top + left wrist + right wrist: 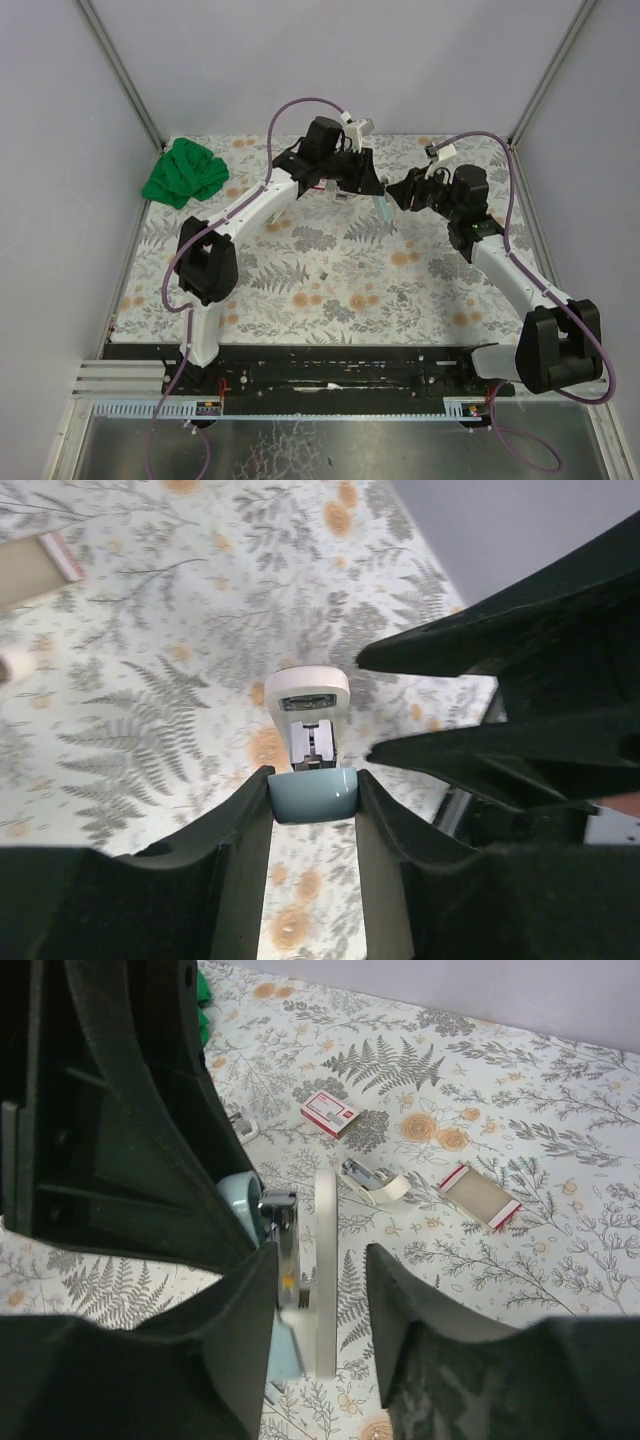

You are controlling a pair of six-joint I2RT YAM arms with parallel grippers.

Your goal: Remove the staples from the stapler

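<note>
A stapler with a pale blue top (312, 795), a white base and a metal magazine (310, 742) hangs above the floral cloth. My left gripper (312, 788) is shut on its blue end. In the top view it hangs at the back middle (385, 207), with the left gripper (375, 190) over it. My right gripper (322, 1252) is open just short of the stapler's opened parts: its left finger stands apart from the metal magazine (282, 1245), and its right finger stands apart from the white base (326, 1270). A tiny grey bit (325, 272), possibly staples, lies on the cloth. I cannot see staples in the magazine.
A second, white stapler (375, 1180) lies on the cloth beyond the grippers. A small red-and-white box (330, 1112) and an open box tray (480, 1195) lie near it. A green cloth (185, 172) is bunched at the back left corner. Grey walls enclose the table.
</note>
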